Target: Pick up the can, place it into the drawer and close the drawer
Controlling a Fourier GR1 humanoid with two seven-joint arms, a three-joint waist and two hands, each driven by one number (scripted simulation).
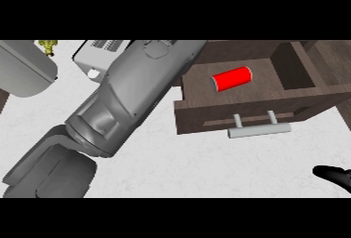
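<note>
Right hand point(334, 176) shows only as a black sliver at the lower right edge of the head view, low over the white tabletop point(205, 167); too little of it is visible to tell whether its fingers are straight or curled, and nothing is seen in it. Up and to the left of that hand sits the open drawer point(205, 118), dark brown wood, pulled out of a cabinet point(329, 60) of the same wood. Drawer's front panel faces the hand, with a grey bar handle point(259, 130) on two short posts sticking out from it, apart from the hand. Red can point(231, 78) lies on its side inside the drawer, on the drawer floor, tilted diagonally, farther from the hand than the handle is. Nothing touches the can. Left forearm point(130, 93) is a big grey shape running diagonally from the lower left up toward the top centre, well left of the right hand, its upper end overlapping the drawer's left rear corner; left hand itself is not seen. Far left of the hand: a grey rounded object point(24, 69) at the edge, a white boxy appliance point(96, 56) partly behind the forearm, and a small yellowish-green item point(48, 46) near the top left.
</note>
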